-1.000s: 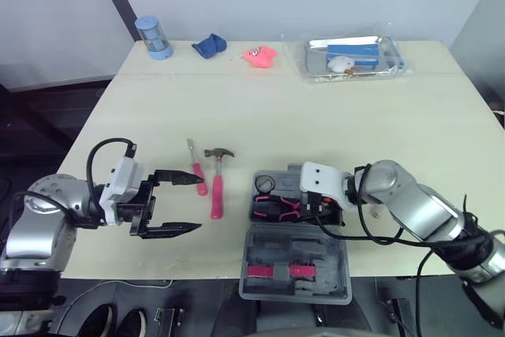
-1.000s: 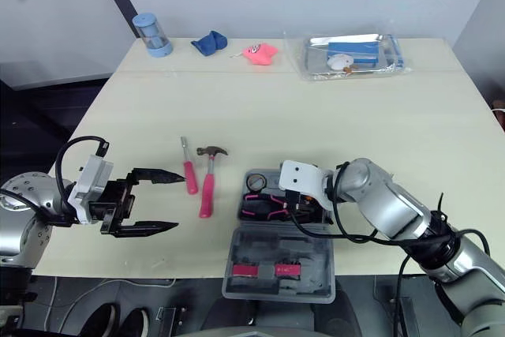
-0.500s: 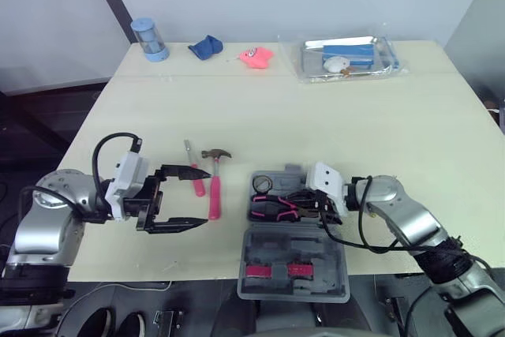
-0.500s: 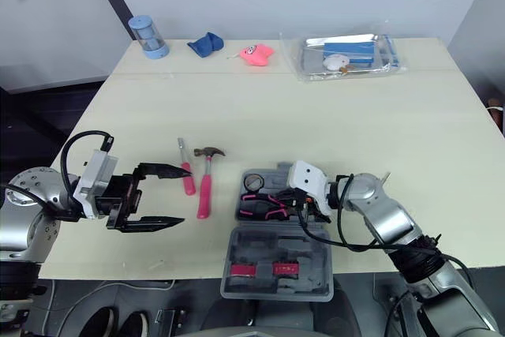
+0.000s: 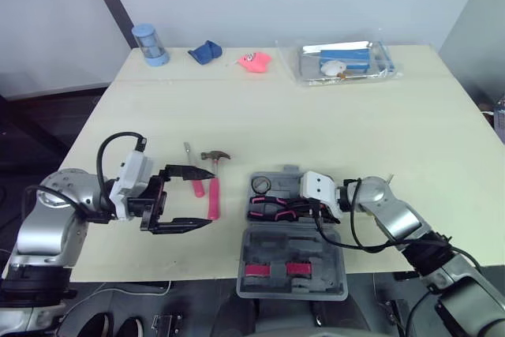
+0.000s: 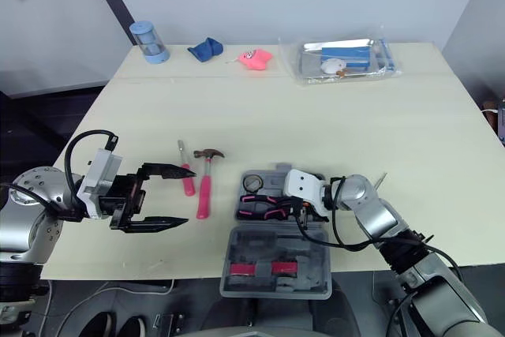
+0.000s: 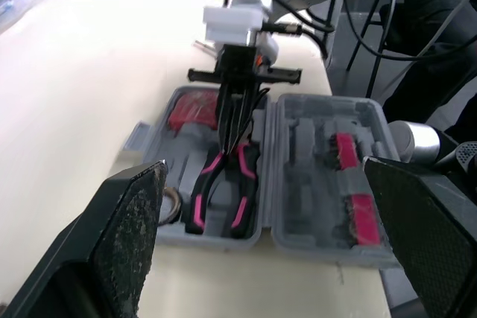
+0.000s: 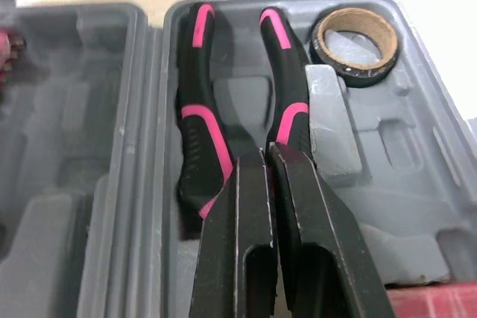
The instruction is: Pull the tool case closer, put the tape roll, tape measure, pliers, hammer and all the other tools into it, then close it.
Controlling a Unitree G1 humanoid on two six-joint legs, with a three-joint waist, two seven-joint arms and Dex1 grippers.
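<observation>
Pale tabletop (image 5: 331,132) is being worked on in front of a grey wall. At the 6 o'clock edge the open tool case (image 5: 323,254) is lying, with its lid turned toward the robot. Inside its base the pliers (image 8: 195,132) and the tape roll (image 8: 354,37) are already sitting in their moulded places. The right gripper (image 8: 268,153) is being held over the joint of the pliers, its fingers pressed together with nothing seen between them. Whether the tips are touching the pliers cannot be told. Compared with one second ago, the right arm is being lowered and drawn back toward 5 o'clock, so the placing of the pliers is judged to be ending.

At 9 o'clock from the case the left gripper (image 5: 207,197) is being brought, wide open and empty, closer to the hammer (image 5: 215,191) and the screwdriver (image 6: 188,181). These two are still lying on the table and are judged to be next. The case is not yet being closed.

Along the 12 o'clock edge a blue cylinder (image 5: 150,43), a blue cloth (image 5: 207,50), a pink thing (image 5: 254,61) and a clear bag (image 5: 343,61) are lying.
</observation>
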